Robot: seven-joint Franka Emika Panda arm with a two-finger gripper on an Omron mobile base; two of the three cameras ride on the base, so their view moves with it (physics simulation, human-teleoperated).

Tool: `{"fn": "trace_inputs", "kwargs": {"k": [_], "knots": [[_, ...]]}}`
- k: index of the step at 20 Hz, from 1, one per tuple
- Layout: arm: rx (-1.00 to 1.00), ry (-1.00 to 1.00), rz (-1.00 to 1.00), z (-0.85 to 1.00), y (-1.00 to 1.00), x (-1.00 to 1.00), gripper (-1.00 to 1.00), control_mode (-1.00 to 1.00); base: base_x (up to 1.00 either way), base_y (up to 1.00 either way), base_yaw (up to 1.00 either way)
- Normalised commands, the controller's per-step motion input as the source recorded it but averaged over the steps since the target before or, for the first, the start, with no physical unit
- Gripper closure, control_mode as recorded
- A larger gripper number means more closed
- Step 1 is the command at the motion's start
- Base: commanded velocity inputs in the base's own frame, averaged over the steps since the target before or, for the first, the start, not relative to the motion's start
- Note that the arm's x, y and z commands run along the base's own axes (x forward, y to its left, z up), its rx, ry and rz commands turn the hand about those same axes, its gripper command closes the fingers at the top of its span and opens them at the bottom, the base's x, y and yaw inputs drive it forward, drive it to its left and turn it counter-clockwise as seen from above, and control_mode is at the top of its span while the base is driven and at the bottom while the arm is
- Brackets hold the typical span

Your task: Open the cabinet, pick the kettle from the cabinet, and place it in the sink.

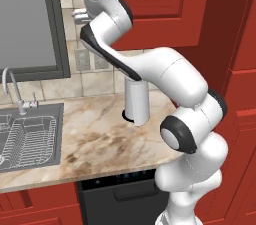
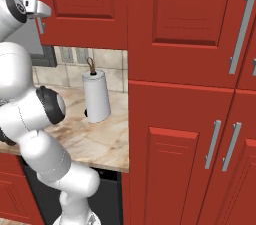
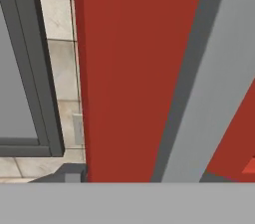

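While the gripper (image 2: 40, 15) sits at the handle (image 2: 34, 4) of the cabinet (image 2: 80, 6), the jaws are apart, not closed or clamped on the bar: the right base view shows the hand pressed up against the handle near its lower end, and the hand view has the handle (image 3: 209, 93) running close across the picture as a broad grey bar, with the fingertips just showing at the bottom edge, apart. The door looks shut, flush with its neighbours. The kettle is presumably behind it; the sink (image 1: 30, 136) lies at the left end of the counter (image 1: 110, 139), well apart from the hand.

Risks, as a judgement. If the jaws close off-centre or only brush the bar, you may slip off when you pull. Which side carries the hinges is not shown; with the handle at the door's left edge, they are probably on the right, so a straight pull rather than an arc could strain the grip or stall the arm. The towel roll (image 2: 96, 96) stands on the counter below the door; it is unlikely to be struck by the door, but the elbow passes near it.

Orientation. The handle's long axis is vertical in the room, parallel to the door's left edge; it appears slanted in the hand view because that camera is rolled. The door faces outward, toward you.
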Motion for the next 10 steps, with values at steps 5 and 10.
{"fn": "trace_inputs", "kwargs": {"k": [5,10], "knots": [[0.0,0.0,-0.03,-0.21,0.0,0.12,1.0,-1.0,0.0,0.0,0.0],[0.04,-0.03,-0.01,-0.28,0.0,0.0,1.0,-1.0,0.0,0.0,0.0]]}}
